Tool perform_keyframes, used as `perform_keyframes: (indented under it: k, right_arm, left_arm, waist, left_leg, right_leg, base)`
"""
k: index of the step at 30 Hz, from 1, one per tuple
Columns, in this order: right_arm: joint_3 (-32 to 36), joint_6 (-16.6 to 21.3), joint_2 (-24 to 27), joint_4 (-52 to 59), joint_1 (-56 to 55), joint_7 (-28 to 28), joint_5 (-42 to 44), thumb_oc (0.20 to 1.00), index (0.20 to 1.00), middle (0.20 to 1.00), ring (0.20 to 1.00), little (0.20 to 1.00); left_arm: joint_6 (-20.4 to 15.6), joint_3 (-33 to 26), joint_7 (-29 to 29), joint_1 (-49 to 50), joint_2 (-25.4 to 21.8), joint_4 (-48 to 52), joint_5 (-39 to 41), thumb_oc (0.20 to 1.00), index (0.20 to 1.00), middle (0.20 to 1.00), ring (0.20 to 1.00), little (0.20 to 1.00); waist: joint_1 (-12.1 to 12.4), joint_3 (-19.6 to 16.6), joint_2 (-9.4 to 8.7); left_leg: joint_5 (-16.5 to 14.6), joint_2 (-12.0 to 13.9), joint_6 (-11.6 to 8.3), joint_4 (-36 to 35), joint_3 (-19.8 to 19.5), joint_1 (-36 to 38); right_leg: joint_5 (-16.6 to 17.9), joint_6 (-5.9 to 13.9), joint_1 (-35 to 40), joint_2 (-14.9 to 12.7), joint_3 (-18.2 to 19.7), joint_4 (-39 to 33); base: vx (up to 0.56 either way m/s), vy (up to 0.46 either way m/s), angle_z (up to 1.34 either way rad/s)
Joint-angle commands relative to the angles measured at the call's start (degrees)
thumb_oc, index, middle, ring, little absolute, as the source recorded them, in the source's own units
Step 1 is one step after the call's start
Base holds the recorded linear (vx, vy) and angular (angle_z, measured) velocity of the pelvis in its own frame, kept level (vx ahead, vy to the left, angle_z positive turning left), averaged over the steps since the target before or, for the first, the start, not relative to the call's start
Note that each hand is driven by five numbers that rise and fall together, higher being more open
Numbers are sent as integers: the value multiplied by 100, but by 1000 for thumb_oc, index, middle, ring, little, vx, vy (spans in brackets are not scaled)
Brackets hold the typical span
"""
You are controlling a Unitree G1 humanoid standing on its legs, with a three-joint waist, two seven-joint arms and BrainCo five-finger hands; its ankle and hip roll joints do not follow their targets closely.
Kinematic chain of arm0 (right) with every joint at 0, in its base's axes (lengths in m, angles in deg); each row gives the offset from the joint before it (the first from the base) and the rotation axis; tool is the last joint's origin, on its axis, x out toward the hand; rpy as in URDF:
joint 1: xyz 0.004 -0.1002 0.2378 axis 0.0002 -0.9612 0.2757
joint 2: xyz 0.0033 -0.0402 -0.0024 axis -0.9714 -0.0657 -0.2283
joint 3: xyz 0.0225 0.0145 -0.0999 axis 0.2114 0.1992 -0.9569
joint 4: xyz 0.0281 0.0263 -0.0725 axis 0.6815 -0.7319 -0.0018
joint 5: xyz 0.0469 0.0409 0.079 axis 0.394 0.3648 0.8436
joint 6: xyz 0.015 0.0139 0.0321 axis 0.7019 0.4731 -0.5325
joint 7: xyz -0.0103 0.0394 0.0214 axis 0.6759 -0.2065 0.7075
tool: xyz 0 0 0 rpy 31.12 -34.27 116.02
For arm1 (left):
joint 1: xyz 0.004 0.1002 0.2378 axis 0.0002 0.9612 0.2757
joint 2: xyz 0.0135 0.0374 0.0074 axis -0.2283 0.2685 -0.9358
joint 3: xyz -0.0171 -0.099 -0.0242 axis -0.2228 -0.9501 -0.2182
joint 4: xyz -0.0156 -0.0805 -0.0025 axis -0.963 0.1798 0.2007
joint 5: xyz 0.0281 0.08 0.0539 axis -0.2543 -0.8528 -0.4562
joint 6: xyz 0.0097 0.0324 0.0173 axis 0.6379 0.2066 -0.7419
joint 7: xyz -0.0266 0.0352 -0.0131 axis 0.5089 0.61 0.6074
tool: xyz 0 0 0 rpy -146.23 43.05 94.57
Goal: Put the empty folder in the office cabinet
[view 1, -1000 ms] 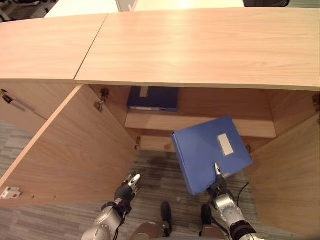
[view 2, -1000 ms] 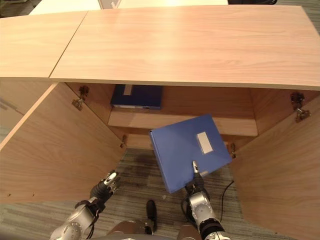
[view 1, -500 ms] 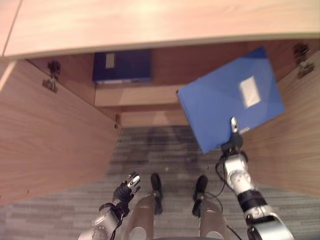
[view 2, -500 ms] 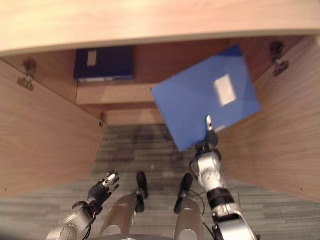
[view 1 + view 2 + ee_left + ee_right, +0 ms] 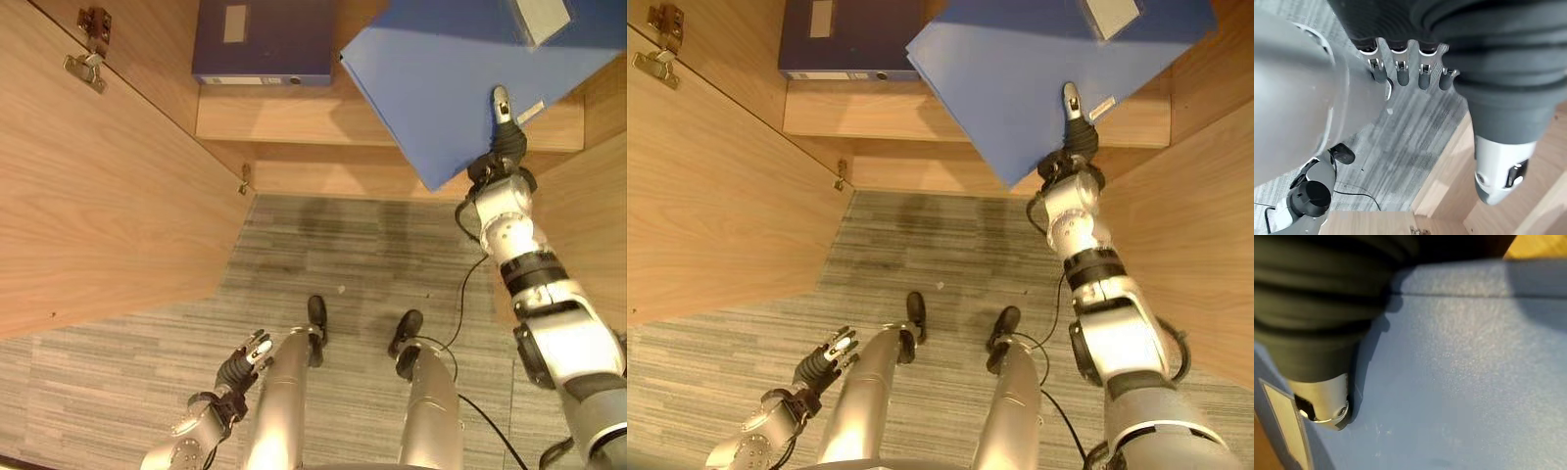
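A light blue folder [image 5: 460, 78] with a white label hangs tilted at the open cabinet's mouth, its far part over the wooden shelf [image 5: 294, 122]. My right hand [image 5: 502, 147] grips its near edge from below, with the thumb [image 5: 1322, 401] pressed on the blue cover [image 5: 1459, 372]; the fingers underneath are hidden. Down by my side, above the carpet, my left hand [image 5: 240, 367] hangs with its fingers [image 5: 1400, 68] straight and nothing in it.
A dark blue folder [image 5: 265, 44] lies flat on the shelf's left half. The left door [image 5: 98, 196] stands swung open, with a metal hinge [image 5: 83, 44] at its top. The right door [image 5: 588, 215] stands open beside my right arm. Grey carpet [image 5: 343, 264] lies below.
The camera has tilted down, so the cabinet top has left the picture. My right hand has carried the blue folder forward to the shelf. My left hand has dropped lower.
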Motion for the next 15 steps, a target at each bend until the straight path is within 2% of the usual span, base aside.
perform_keyframes:
  k: [1, 9, 15]
  right_arm:
    - [-55, 55, 216, 118, 225, 264, 306, 200, 200, 200, 200, 200]
    - [48, 184, 45, -1222, 1962, 43, 800, 200, 200, 200, 200, 200]
    - [340, 294, 180, -1783, 2353, -299, 972, 200, 200, 200, 200, 200]
  left_arm:
    - [-100, 203, 55, 155, -282, 306, 133, 1000, 1000, 1000, 1000, 1000]
    - [-80, 148, -35, 202, -441, 400, 165, 1000, 1000, 1000, 1000, 1000]
    - [-125, 179, -164, 61, -462, 315, 150, 1000, 1000, 1000, 1000, 1000]
  waist:
    - [173, -372, -137]
    - [441, -571, -126]
    - [550, -637, -56]
  left_leg:
    - [-565, -19, -169, 348, -369, -242]
    - [-651, -58, -201, 440, -425, -475]
    - [-665, -114, -181, 426, -474, -471]
  right_leg:
    - [-222, 270, 291, 26, -37, -252]
    - [-313, 267, 26, -31, -72, -35]
    - [-371, 316, 48, -79, -124, 33]
  base:
    - [0, 0, 0]
    - [0, 1, 2]
    - [0, 25, 11]
